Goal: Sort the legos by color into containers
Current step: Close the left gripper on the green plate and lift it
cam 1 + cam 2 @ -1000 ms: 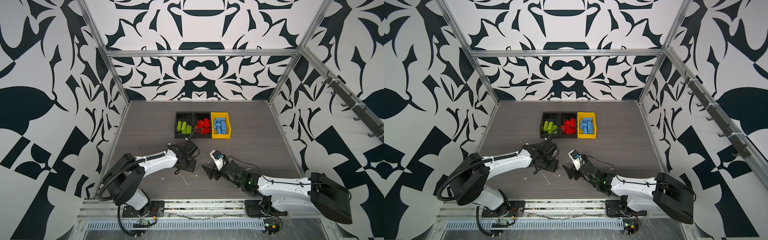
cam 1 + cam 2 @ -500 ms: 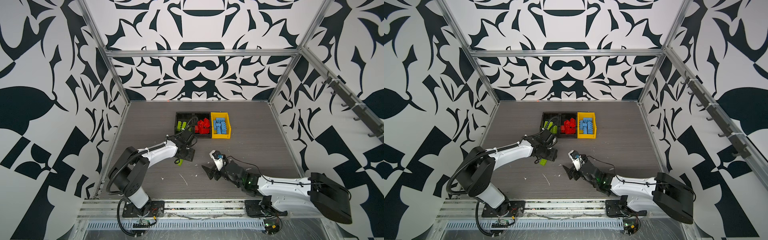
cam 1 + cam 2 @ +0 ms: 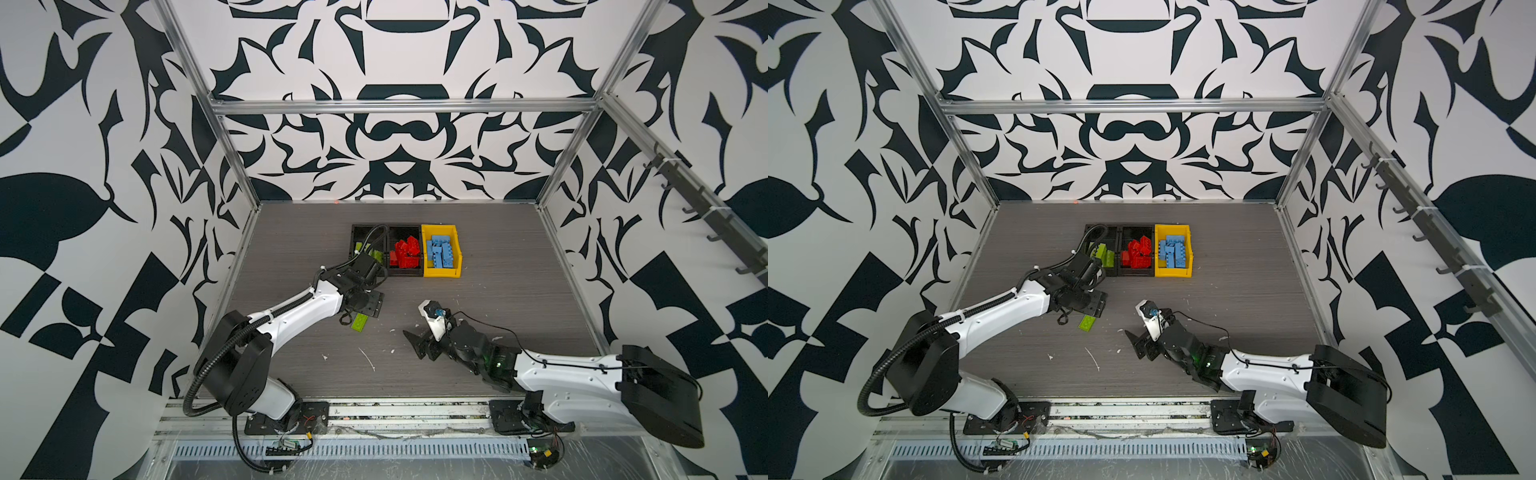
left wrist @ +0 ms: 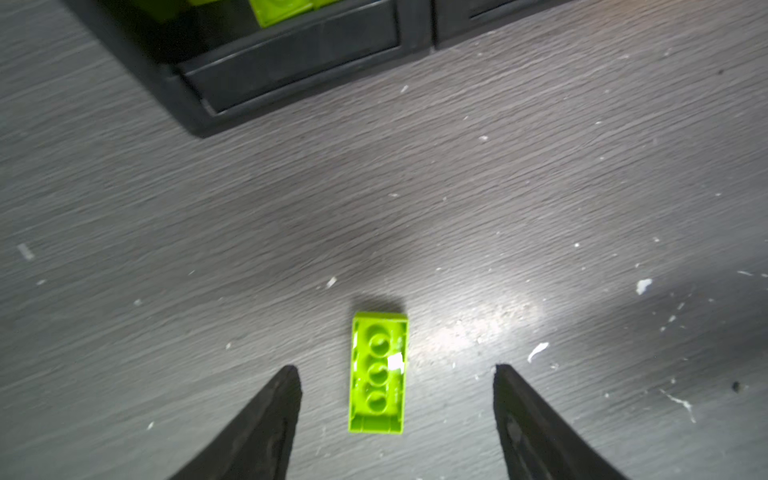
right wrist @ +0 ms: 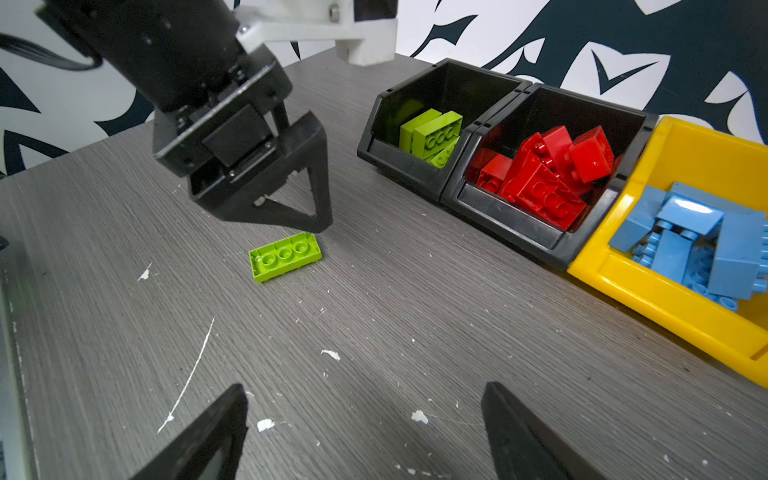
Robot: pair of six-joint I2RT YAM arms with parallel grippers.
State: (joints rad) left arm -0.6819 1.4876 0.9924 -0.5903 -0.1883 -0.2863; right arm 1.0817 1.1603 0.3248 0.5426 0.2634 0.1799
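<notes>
One lime green lego (image 4: 378, 372) lies studs-down on the table (image 3: 498, 291), in front of the containers, and shows in both top views (image 3: 360, 322) (image 3: 1087, 322). My left gripper (image 4: 397, 372) hovers over it, open, one finger on each side without touching it (image 5: 285, 256). The left black container (image 5: 374, 141) holds green legos (image 5: 432, 133), the middle black one (image 5: 511, 216) red legos (image 5: 540, 174), the yellow one (image 5: 665, 303) blue legos (image 5: 698, 249). My right gripper (image 5: 365, 390) stands open and empty near the table's middle (image 3: 415, 340).
White flakes and a thin white streak (image 5: 191, 365) are scattered over the grey table. Patterned walls close in three sides. A metal rail (image 3: 374, 419) with both arm bases runs along the front edge.
The left arm reached up toward the black containers, then moved a little to the left, and its jaws spread wider. The lego lies where it lay half a second ago. The right arm is still.
</notes>
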